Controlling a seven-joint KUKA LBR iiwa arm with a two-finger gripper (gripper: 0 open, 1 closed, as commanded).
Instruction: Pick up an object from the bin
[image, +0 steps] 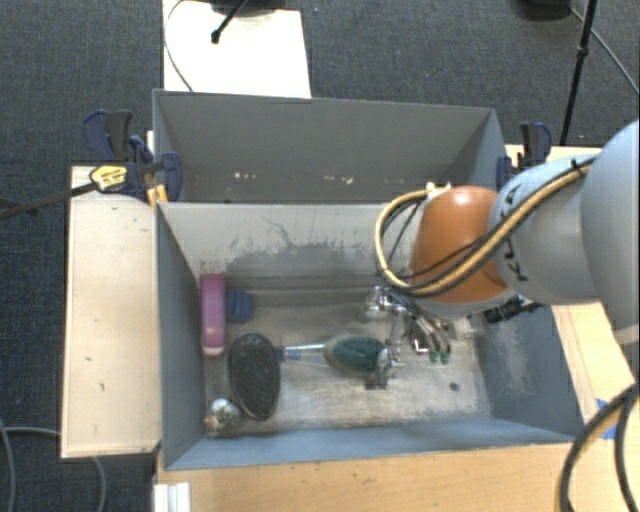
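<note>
My claw (388, 362) is low in the bin (520, 400), just right of frame centre, against the right end of a dark teal rounded thing (350, 352) with a pale handle; can't tell whether the claw is clenched or released; black oval brush (254, 375) lower left; pink block (212, 312) and blue piece (238, 305) by the left wall.

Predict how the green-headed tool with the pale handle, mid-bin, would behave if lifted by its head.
The green-headed tool would probably tilt, its thin pale handle sticking out to one side. Small and slim, it is likely light. Its rounded head might swivel if pushed.
</note>
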